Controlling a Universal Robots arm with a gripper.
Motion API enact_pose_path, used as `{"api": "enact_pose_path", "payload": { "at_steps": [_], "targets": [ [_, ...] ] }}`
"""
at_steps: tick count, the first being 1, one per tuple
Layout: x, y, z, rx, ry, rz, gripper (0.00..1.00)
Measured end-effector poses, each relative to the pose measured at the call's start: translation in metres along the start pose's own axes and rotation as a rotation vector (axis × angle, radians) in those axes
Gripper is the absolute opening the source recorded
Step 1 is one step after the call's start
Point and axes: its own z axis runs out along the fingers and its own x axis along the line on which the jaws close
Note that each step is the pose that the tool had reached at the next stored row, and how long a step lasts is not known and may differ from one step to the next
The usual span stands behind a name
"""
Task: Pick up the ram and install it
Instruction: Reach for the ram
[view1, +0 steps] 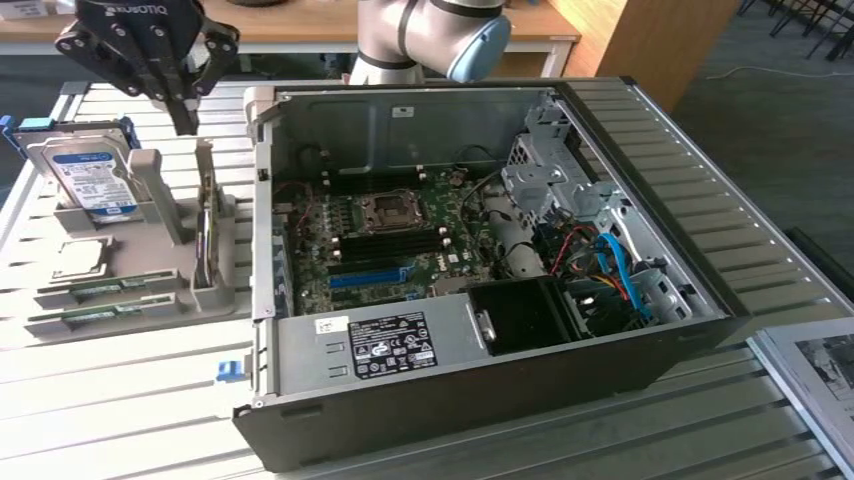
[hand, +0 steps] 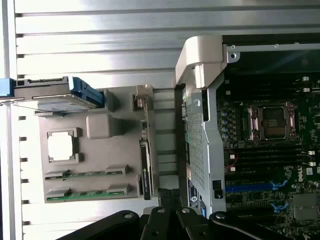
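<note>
Slatted metal desk (view1: 120, 400), level. Beneath the hand (view1: 184, 120), a grey parts holder (view1: 34, 235) lies flat on the slats. Just beside the hand stands an open computer case (view1: 441, 400), side panel off. Well apart from the hand, a small blue piece (view1: 227, 372) lies against the case's corner.

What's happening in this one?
A robot arm's end effector hovers shut and empty above the parts tray. Two ram sticks lie in the tray, untouched. The open computer case sits beside it, motherboard exposed; no ram is picked up yet.
</note>
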Motion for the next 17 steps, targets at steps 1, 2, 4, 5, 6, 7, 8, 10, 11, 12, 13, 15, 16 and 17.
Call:
{"api": "enact_pose_path", "payload": {
  "at_steps": [1, 2, 4, 5, 6, 7, 8, 10, 11, 12, 13, 15, 16, 17],
  "targets": [
    [0.003, -0.0002, -0.0001, 0.0000, 0.0000, 0.000, 0.10],
    [0.005, -0.0004, -0.0001, 0.0000, 0.0000, 0.000, 0.10],
    [0.010, -0.0008, -0.0002, 0.0001, 0.0000, 0.000, 0.10],
    [0.013, -0.0010, -0.0003, 0.0000, 0.0000, 0.000, 0.10],
    [0.016, -0.0012, -0.0003, 0.0000, -0.0001, 0.000, 0.10],
    [0.019, -0.0014, -0.0004, 0.0000, 0.0000, 0.000, 0.10],
    [0.022, -0.0016, -0.0005, 0.0000, 0.0000, 0.000, 0.10],
    [0.027, -0.0020, -0.0006, 0.0000, 0.0000, 0.000, 0.10],
    [0.030, -0.0022, -0.0007, 0.0001, 0.0000, 0.000, 0.10],
    [0.033, -0.0024, -0.0007, 0.0000, -0.0001, 0.000, 0.10],
    [0.036, -0.0027, -0.0007, 0.0000, -0.0001, 0.000, 0.10],
    [0.041, -0.0031, -0.0009, 0.0000, 0.0000, 0.000, 0.10],
    [0.044, -0.0033, -0.0009, 0.0000, 0.0001, 0.000, 0.10],
    [0.047, -0.0035, -0.0010, 0.0000, 0.0000, 0.000, 0.10]
  ]
}}
